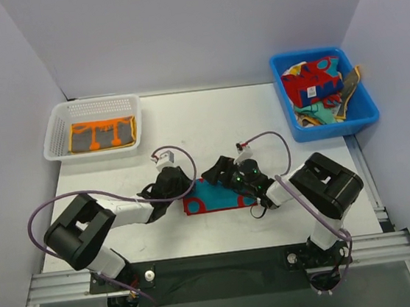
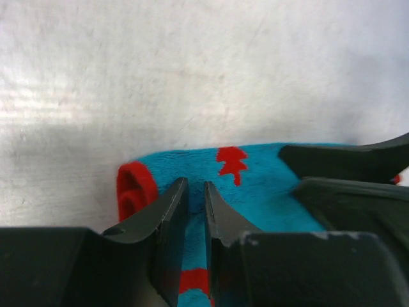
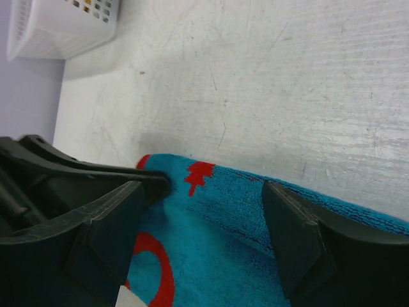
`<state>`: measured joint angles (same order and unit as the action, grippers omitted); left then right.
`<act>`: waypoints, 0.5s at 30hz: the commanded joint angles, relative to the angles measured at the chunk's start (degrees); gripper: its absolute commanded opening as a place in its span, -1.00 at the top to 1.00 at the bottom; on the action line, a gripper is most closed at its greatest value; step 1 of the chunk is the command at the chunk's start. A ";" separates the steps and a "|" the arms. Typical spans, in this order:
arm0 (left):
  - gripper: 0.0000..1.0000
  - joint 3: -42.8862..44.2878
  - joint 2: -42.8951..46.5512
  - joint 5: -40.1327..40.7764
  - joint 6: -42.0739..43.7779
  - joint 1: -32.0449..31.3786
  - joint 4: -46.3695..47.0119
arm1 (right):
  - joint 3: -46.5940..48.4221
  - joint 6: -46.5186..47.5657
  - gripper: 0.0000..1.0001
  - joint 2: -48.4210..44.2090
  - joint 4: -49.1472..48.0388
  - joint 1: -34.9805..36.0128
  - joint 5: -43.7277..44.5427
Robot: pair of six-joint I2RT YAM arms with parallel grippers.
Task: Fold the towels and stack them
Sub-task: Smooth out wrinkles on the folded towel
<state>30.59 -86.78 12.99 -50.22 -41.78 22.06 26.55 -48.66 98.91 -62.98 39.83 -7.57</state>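
A teal towel (image 1: 213, 195) with red shapes lies flat on the table between both grippers. My left gripper (image 1: 182, 190) is at the towel's left end. In the left wrist view its jaws (image 2: 196, 183) stand a narrow slit apart, closed on the teal towel (image 2: 255, 185) beside a rolled red edge (image 2: 134, 188). My right gripper (image 1: 230, 178) is at the middle of the towel's back edge. In the right wrist view it (image 3: 203, 188) stands wide open over the towel (image 3: 230, 243), holding nothing. An orange and grey towel (image 1: 103, 134) lies folded in the basket. More towels (image 1: 314, 82) are heaped in the bin.
A white mesh basket (image 1: 58, 133) stands at the back left, and its corner shows in the right wrist view (image 3: 57, 25). A blue bin (image 1: 363, 115) stands at the back right. The two grippers are close together over the towel.
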 commanded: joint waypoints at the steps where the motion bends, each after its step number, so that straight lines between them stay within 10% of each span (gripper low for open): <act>1: 0.47 -2.11 -3.74 -3.41 -2.07 0.12 4.39 | -4.46 -2.66 -0.53 3.21 -10.22 -0.19 4.14; 15: 0.52 -6.69 14.34 7.39 -3.84 -0.05 -0.87 | -8.00 -4.95 -0.61 5.24 -16.21 -4.06 4.41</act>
<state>22.37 -77.73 15.75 -56.86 -41.67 25.39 19.49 -53.74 102.69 -81.25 36.93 -5.17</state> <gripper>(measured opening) 0.238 0.797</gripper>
